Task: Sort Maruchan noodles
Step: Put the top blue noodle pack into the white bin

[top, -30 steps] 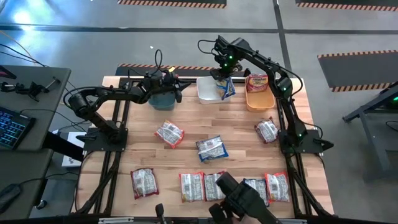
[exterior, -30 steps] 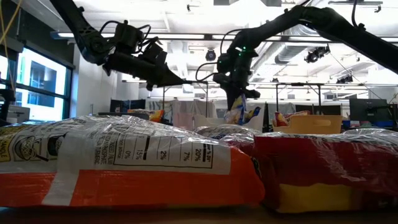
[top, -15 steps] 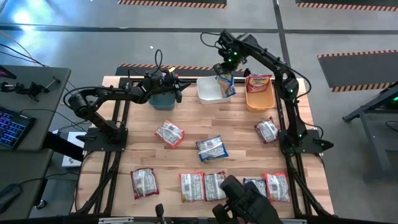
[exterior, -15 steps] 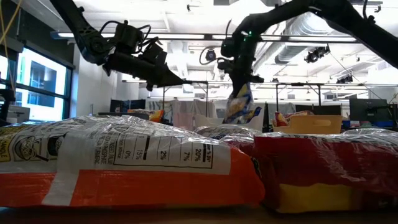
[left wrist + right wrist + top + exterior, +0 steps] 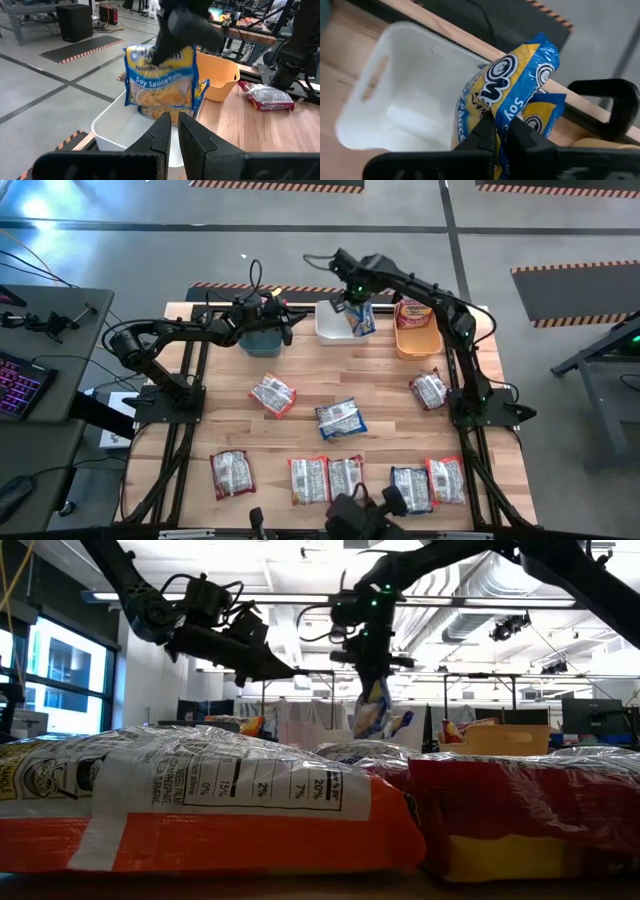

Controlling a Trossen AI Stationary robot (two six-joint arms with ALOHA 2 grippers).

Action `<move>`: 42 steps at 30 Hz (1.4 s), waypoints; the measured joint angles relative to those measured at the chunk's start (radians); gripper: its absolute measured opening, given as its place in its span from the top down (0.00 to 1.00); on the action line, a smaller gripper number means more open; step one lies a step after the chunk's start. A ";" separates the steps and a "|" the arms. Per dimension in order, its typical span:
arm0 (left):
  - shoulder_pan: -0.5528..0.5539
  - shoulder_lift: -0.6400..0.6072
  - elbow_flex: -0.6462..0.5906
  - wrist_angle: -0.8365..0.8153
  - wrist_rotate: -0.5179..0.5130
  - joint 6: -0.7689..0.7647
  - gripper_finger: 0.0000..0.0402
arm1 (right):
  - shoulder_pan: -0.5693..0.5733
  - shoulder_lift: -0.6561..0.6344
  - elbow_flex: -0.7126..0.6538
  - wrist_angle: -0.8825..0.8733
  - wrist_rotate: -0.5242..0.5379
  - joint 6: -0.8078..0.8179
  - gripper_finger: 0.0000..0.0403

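Observation:
My right gripper (image 5: 352,298) is shut on a blue and yellow noodle packet (image 5: 161,76) that hangs over the white bin (image 5: 330,330). A second blue packet (image 5: 201,93) leans inside that bin behind it. A red packet (image 5: 412,311) lies in the orange bin (image 5: 420,340). Several more packets lie flat on the table, among them a silvery one (image 5: 272,394), another (image 5: 340,418) and a row near the table's near edge (image 5: 308,480). My left gripper (image 5: 174,131), fingers shut, hovers over the teal bin (image 5: 262,340), pointing at the white bin. My right gripper pinches the blue packet by its upper edge (image 5: 167,49) between its two fingers (image 5: 488,131), coming from above and pointing down. The packet hangs upright below the fingers, its lower end (image 5: 150,106) just over the inside of the white bin.
The three bins stand in a row along the table's far edge. A red-edged packet (image 5: 428,390) lies by the right arm's base. In the low view, an orange packet (image 5: 200,800) and a red one (image 5: 520,810) fill the foreground. A dark object (image 5: 365,515) shows at the near edge.
My right gripper has risen a little with the blue packet, turning at the wrist. The packet still hangs over the white bin. The dark object at the near edge has shifted.

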 joint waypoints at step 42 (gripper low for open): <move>0.000 0.000 0.000 -0.012 -0.002 0.000 0.94 | 0.166 0.023 -0.229 0.124 0.419 0.408 0.92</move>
